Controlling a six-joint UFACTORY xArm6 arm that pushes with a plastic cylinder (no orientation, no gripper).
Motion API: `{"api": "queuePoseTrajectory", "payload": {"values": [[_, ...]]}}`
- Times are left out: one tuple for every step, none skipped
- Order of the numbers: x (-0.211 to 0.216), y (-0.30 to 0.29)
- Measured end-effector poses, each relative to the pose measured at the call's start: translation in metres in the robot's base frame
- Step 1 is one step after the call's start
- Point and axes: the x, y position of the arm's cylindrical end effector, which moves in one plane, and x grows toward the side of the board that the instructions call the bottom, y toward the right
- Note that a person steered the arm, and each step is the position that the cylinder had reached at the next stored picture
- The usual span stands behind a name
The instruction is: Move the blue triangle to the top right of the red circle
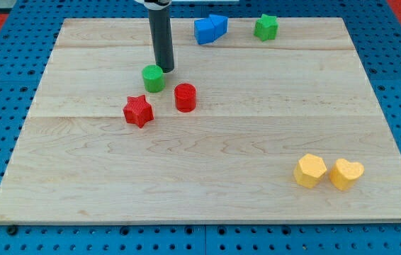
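Blue is still far from where it belongs: the blue triangle sits near the board's top edge, touching a blue block on its left side, well apart from the red circle lower down toward the view's left. My tip rests on the wooden board just beside the green cylinder, at its upper right, and above and to the left of the red circle; being a bare rod, it grasps nothing and touches no blue piece. A red star lies left of the circle, a green star sits at the top, and a yellow hexagon and a yellow heart lie at lower right. I judge the task barely begun: the tip must reach the triangle, then push it down and left to a spot just up and right of the circle.
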Motion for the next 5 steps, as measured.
{"api": "queuePoseTrajectory", "payload": {"values": [[-0.041,-0.011],[-0.091,-0.041],[-0.12,0.012],[-0.13,0.056],[-0.132,0.074]]}}
